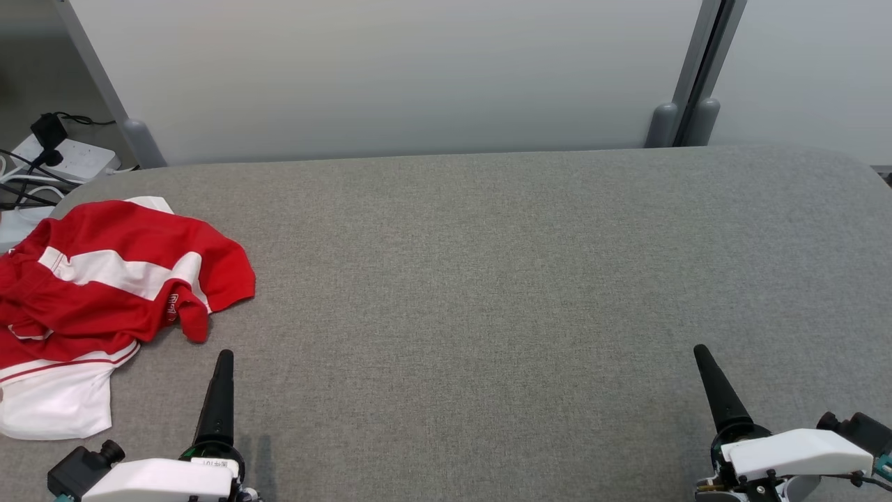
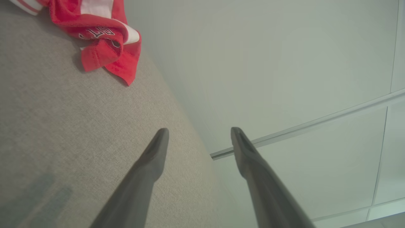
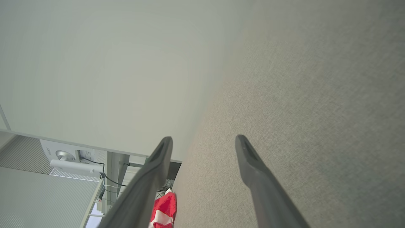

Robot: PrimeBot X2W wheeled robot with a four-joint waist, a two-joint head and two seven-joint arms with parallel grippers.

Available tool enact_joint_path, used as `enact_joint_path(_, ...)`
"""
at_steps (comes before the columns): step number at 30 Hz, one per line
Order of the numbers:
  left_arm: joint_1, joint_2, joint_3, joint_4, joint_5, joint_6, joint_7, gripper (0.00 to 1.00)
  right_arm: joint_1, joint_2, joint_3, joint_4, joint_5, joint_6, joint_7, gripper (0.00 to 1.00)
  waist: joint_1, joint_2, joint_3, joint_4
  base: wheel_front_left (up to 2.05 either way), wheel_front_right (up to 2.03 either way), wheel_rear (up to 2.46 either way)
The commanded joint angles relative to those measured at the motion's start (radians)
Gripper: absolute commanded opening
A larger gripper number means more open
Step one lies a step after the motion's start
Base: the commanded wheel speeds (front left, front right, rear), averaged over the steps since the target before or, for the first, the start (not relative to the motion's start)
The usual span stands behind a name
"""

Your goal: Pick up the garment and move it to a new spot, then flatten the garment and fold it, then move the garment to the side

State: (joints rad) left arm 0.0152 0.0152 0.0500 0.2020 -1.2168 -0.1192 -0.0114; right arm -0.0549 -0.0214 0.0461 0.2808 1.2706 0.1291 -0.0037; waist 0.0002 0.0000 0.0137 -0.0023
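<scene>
Red-and-white jersey [image 1: 104, 279] lying crumpled ahead-left of left tool [image 2: 199, 130]; it and right tool [image 3: 204, 138] gaping wide, empty; bunched folds likely risking partial pinch, slipping off bench [image 1: 488, 279] edge

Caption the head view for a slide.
Crumpled red garment lies left on grey surface; left gripper and right gripper open, empty.
</scene>
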Motion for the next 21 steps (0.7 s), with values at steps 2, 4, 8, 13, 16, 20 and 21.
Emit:
enact_joint_path(2, -0.042, 0.012, 0.009, -0.039, 0.054, -0.005, -0.013, 1.0, -0.054, -0.016, 0.022, -0.037, -0.056, 0.001, -0.02, 1.0, -0.0001, 0.0, 0.001, -0.001, 0.0, 0.0, 0.0)
enact_joint_path(4, -0.043, 0.012, 0.009, -0.046, 0.085, -0.005, -0.019, 1.0, -0.056, -0.016, 0.027, -0.042, -0.089, 0.001, -0.026, 1.0, -0.0001, 0.0, 0.001, -0.002, 0.0, 0.0, 0.0)
enact_joint_path(8, -0.045, 0.014, 0.009, -0.062, 0.14, -0.003, -0.03, 1.0, -0.061, -0.016, 0.042, -0.05, -0.148, 0.001, -0.038, 1.0, -0.0001, 0.0, 0.001, -0.003, 0.0, 0.0, 0.0)
enact_joint_path(13, -0.045, 0.015, 0.007, -0.083, 0.192, 0.0, -0.042, 1.0, -0.068, -0.018, 0.064, -0.054, -0.21, 0.001, -0.05, 1.0, -0.0001, 0.0, 0.001, -0.004, 0.0, 0.0, 0.0)
enact_joint_path(16, -0.043, 0.016, 0.002, -0.093, 0.237, 0.001, -0.051, 1.0, -0.073, -0.02, 0.082, -0.057, -0.251, 0.001, -0.058, 1.0, -0.0001, 0.0, 0.002, -0.005, 0.0, 0.0, 0.0)
enact_joint_path(20, -0.042, 0.017, -0.004, -0.108, 0.295, 0.009, -0.063, 1.0, -0.081, -0.022, 0.105, -0.064, -0.299, 0.001, -0.07, 1.0, -0.0001, 0.0, 0.002, -0.006, 0.0, 0.0, 0.0)
enact_joint_path(21, -0.043, 0.017, -0.005, -0.111, 0.311, 0.013, -0.066, 1.0, -0.082, -0.022, 0.11, -0.068, -0.311, 0.001, -0.073, 1.0, -0.0001, 0.0, 0.002, -0.006, 0.0, 0.0, 0.0)
